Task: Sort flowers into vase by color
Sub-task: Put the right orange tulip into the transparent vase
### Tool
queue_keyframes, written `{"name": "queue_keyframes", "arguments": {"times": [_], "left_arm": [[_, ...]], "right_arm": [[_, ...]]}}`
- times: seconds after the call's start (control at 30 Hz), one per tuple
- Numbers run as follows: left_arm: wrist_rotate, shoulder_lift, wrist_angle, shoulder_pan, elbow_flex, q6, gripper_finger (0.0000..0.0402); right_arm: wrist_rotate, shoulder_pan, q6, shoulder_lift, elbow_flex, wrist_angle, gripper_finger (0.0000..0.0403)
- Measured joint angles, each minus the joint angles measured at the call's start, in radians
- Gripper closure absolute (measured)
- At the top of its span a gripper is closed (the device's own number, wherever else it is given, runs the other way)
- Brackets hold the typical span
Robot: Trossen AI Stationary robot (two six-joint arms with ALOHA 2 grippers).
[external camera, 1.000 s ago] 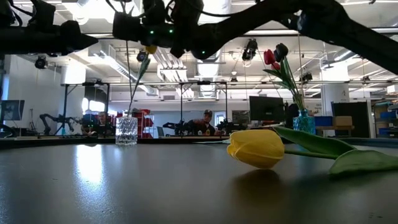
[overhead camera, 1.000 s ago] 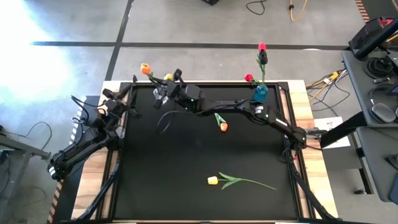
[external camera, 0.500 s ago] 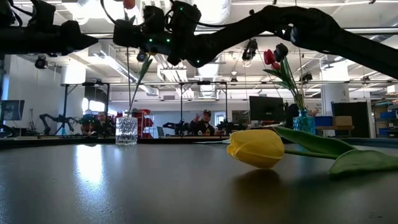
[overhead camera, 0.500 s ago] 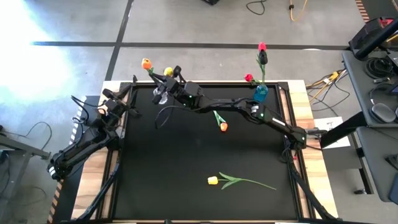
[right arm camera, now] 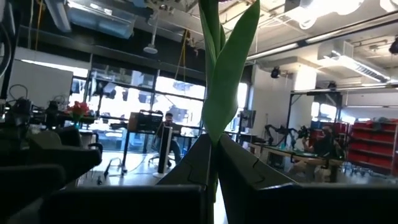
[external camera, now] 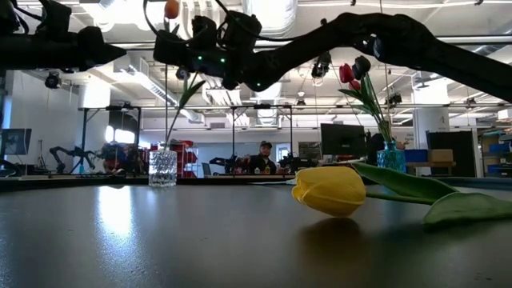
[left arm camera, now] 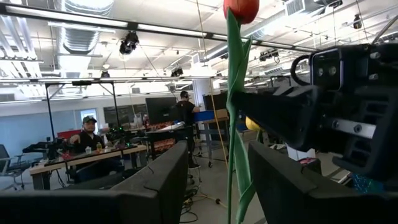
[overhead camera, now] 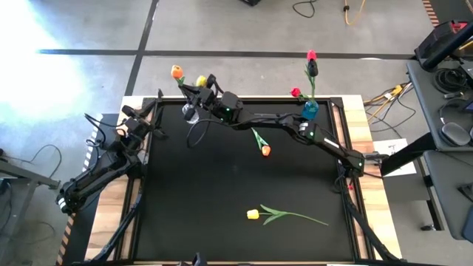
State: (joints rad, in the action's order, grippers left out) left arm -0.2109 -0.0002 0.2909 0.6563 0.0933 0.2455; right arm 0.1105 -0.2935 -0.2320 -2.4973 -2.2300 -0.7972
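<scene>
My right gripper (overhead camera: pixel 194 94) reaches to the far left of the table and is shut on an orange tulip (overhead camera: pixel 176 72) above a clear glass vase (overhead camera: pixel 191 113). The tulip's head (external camera: pixel 170 8) stands over the gripper (external camera: pixel 180 52). A thin stem (external camera: pixel 174 112) runs from under the gripper down to the vase (external camera: pixel 162 168). A yellow tulip head (overhead camera: pixel 200 81) sits right beside the gripper; what its stem rests in is hidden. My left gripper (overhead camera: pixel 151 111) waits open at the table's left edge, facing the tulip (left arm camera: pixel 235 74). My right gripper pinches the orange tulip's green stem and a leaf (right arm camera: pixel 214 127) between its two fingers, partway down from the head. The fingers come level and lie across the stem (left arm camera: pixel 235 115). The tulip stands upright, head up, with the stem going on below the fingers toward the vase.
A blue vase (overhead camera: pixel 310 111) at the far right holds red, pink and dark tulips. An orange tulip (overhead camera: pixel 262 146) lies mid-table under the right arm. A yellow tulip (overhead camera: pixel 267 214) lies near the front edge. People sit at desks in the room behind.
My right gripper has gone a little toward the table's far edge with the orange tulip, staying shut. The orange and yellow heads have shifted the same way. In the low view the orange head has come into sight above the gripper.
</scene>
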Motion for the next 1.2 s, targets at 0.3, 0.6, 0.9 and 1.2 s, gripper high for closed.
{"name": "queue_keyframes", "arguments": {"times": [0.3,0.6,0.9,1.2], "left_arm": [[0.0,0.0,0.0,0.0,0.0,0.0,0.0247],[0.001,0.0,-0.001,0.0,0.0,0.0,0.0247],[0.001,0.0,-0.002,0.0,0.0,0.0,0.0247],[0.001,0.0,-0.004,0.0,0.0,0.0,0.0247]], "right_arm": [[-0.007,-0.004,0.004,-0.026,0.011,-0.007,0.039],[-0.001,-0.008,0.006,-0.041,0.012,0.085,0.039],[0.074,-0.006,0.022,-0.041,0.012,0.124,0.0326],[0.075,-0.005,0.136,-0.04,0.004,0.221,0.0238]]}}
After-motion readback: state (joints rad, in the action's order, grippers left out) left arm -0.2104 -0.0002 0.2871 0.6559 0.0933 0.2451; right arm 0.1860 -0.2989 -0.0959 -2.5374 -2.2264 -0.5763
